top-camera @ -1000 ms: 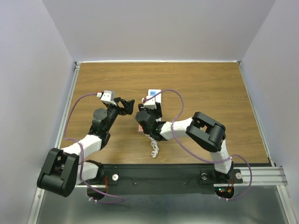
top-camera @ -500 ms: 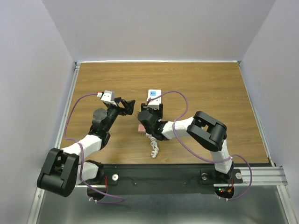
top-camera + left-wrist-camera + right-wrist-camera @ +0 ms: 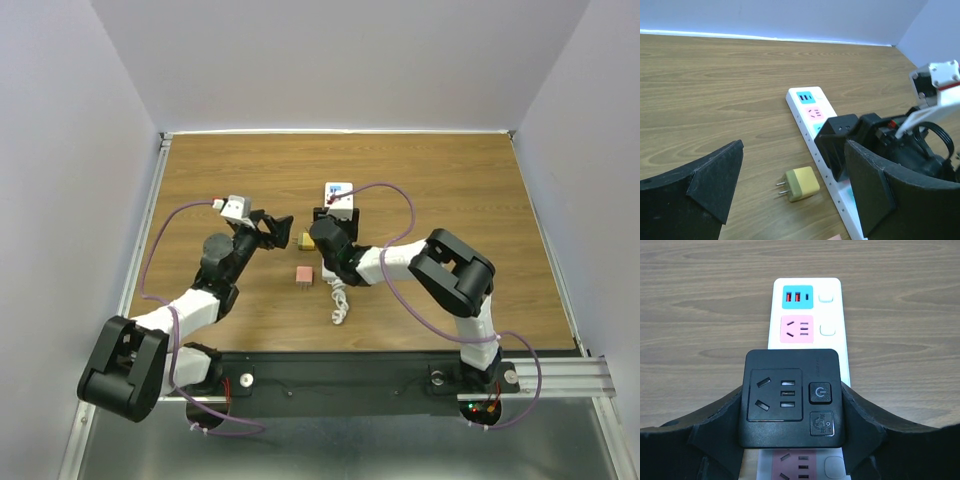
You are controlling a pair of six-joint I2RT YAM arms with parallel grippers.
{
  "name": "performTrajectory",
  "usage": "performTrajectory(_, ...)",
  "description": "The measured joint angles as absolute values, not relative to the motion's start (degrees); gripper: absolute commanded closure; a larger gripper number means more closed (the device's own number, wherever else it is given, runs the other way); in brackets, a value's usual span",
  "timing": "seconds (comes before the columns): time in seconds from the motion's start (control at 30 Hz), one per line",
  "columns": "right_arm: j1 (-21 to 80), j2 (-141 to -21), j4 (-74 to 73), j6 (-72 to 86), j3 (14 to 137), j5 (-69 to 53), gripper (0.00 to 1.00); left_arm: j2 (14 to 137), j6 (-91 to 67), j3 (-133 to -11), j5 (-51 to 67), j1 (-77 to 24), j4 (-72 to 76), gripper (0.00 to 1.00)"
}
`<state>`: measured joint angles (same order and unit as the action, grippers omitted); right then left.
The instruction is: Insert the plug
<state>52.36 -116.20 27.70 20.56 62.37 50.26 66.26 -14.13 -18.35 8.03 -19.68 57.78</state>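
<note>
My R claw (image 3: 793, 390) is clamped on the black adapter (image 3: 792, 399), one finger on each side. The adapter sits on top of the white power strip (image 3: 807, 315), covering one socket. Can't tell if it's fully seated. Beyond it on the strip there's a pink socket, then a blue USB block at the far end, w/ two white buttons alongside. Another pink socket shows at the near edge, under the adapter.

My L claw (image 3: 275, 227) is wide open w/ nothing in it, above the table (image 3: 450, 190) and pointed toward the strip.

The yellow plug (image 3: 801, 183) lies flat on the table just beside the strip's long edge, apart from it. Its two prongs point away from the strip. In the L wrist view it shows in the gap between my open fingers (image 3: 705, 185), touching neither.

From the top, a pink block (image 3: 305, 275) sits near the yellow plug on the side toward my bases. A white cord (image 3: 340, 306) lies bunched by my R arm.
</note>
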Motion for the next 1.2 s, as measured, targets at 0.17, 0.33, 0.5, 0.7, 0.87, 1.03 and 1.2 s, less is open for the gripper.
performTrajectory(0.17,51.3,-115.7,27.2,20.6,62.5,49.5,0.76,66.1,-13.1,-18.0,4.0,-25.9,56.9,0.08)
performTrajectory(0.33,50.2,-111.7,26.6,19.9,58.8,47.0,0.39,62.4,-12.9,-14.7,-2.4,-34.1,53.8,0.08)
performTrajectory(0.5,49.1,-104.7,24.7,17.2,51.9,40.3,0.04,57.8,-14.1,-11.0,-8.7,-39.3,50.9,0.09)
performTrajectory(0.7,49.0,-98.3,19.3,14.4,44.6,32.6,0.02,58.6,-16.0,-10.7,-14.7,-45.9,48.3,0.09)
performTrajectory(0.87,49.0,-90.1,18.5,13.7,40.6,28.6,0.01,62.2,-18.0,-10.7,-19.2,-50.2,46.0,0.09)
performTrajectory(1.03,49.0,-81.3,19.0,14.0,36.4,25.3,0.0,66.0,-20.1,-10.7,-23.1,-52.9,45.5,0.09)
performTrajectory(1.2,49.0,-73.4,19.4,14.7,31.8,23.3,0.0,72.1,-21.1,-12.1,-26.3,-54.7,45.1,0.09)
